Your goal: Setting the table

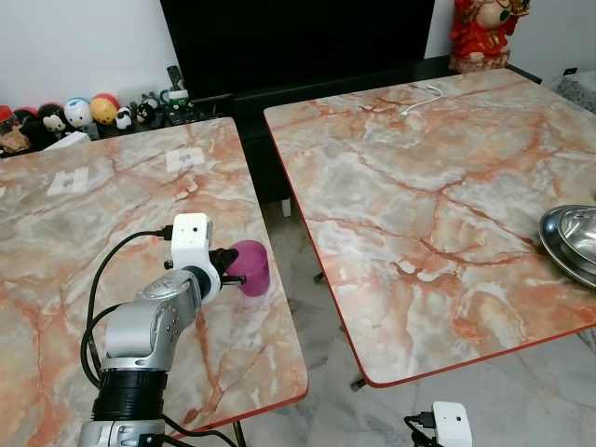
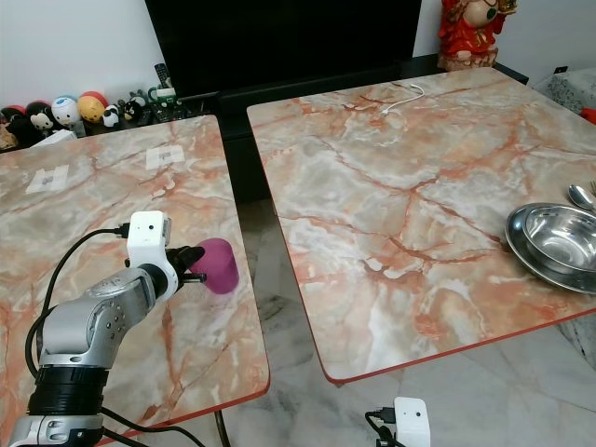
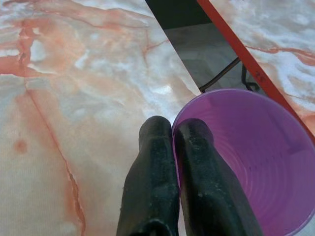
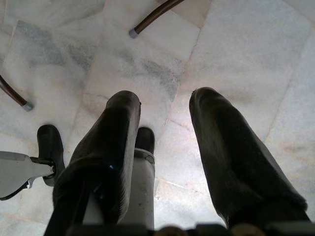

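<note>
The left tool (image 3: 170, 142) reaches over the left counter (image 1: 84, 242) and pinches the rim of a purple cup (image 1: 250, 267), one finger inside the cup and the other outside, the two fingers (image 3: 150, 172) drawn close with only the thin wall between them. The cup stands upright near the right edge of this counter, close to the gap that parts it from the right counter (image 1: 438, 186). Both counters have a marbled top in pink and grey with a red edge. At the far right of the right counter lies a steel bowl (image 2: 559, 244) resting in a wider steel dish, and just beyond it the bowl of a spoon (image 2: 581, 196) peeks in. A white cable (image 1: 424, 98) lies at the back of that counter. The right tool (image 4: 165, 128) hangs low beside the right counter, pointing at the pale tiled floor (image 4: 236, 54), its fingers spread apart with nothing between them. Behind the counters stands a dark television (image 1: 298, 37), with a row of small toy figures (image 1: 79, 112) on the shelf to the left and a red figurine (image 1: 482, 33) to the right.
</note>
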You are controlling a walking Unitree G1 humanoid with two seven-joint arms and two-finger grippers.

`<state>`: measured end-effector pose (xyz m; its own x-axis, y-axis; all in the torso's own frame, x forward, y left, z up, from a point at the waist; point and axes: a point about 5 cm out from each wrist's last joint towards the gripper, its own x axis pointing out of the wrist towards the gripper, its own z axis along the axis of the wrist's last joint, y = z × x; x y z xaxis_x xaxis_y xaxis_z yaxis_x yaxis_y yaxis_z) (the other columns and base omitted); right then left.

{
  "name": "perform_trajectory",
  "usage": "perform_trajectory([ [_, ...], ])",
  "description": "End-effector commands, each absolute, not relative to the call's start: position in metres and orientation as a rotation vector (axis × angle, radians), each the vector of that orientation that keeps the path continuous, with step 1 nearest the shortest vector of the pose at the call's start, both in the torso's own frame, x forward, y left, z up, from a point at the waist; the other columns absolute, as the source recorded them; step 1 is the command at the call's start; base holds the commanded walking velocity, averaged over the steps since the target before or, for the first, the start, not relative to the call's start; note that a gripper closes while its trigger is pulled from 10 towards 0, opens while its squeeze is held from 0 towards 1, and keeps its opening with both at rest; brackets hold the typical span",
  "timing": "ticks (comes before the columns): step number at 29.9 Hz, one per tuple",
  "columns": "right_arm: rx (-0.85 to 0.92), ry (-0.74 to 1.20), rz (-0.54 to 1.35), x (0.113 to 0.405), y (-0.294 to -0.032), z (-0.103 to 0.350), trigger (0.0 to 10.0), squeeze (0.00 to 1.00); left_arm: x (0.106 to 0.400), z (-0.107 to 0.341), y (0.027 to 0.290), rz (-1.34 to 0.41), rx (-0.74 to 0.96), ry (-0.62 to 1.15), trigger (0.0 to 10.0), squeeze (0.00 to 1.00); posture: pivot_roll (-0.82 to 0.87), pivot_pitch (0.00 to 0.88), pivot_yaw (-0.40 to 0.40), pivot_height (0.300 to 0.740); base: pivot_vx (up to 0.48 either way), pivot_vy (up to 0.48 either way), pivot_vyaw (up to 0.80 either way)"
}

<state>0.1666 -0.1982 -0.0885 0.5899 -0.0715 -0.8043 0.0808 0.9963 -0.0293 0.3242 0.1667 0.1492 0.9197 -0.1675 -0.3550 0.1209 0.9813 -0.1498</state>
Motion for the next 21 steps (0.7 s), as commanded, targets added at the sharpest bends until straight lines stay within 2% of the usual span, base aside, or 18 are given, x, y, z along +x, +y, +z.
perform_trajectory([
  [1, 0.010, 0.936, -0.076, 0.168, -0.196, -0.088, 10.0, 0.00, 0.325, 0.154, 0.168, -0.142, -0.098, 0.354, 0.0, 0.00, 0.02, 0.000, 0.063, 0.740, 0.000, 0.000, 0.00],
  [11, 0.010, 0.937, -0.078, 0.168, -0.196, -0.088, 10.0, 0.00, 0.325, 0.151, 0.166, -0.147, -0.082, 0.350, 0.0, 0.00, 0.02, 0.000, 0.063, 0.740, 0.000, 0.000, 0.00],
  [21, 0.005, 0.937, -0.078, 0.167, -0.197, -0.088, 10.0, 0.00, 0.326, 0.164, 0.174, -0.088, -0.148, 0.187, 0.0, 0.00, 0.01, 0.000, 0.061, 0.740, 0.000, 0.000, 0.00],
])
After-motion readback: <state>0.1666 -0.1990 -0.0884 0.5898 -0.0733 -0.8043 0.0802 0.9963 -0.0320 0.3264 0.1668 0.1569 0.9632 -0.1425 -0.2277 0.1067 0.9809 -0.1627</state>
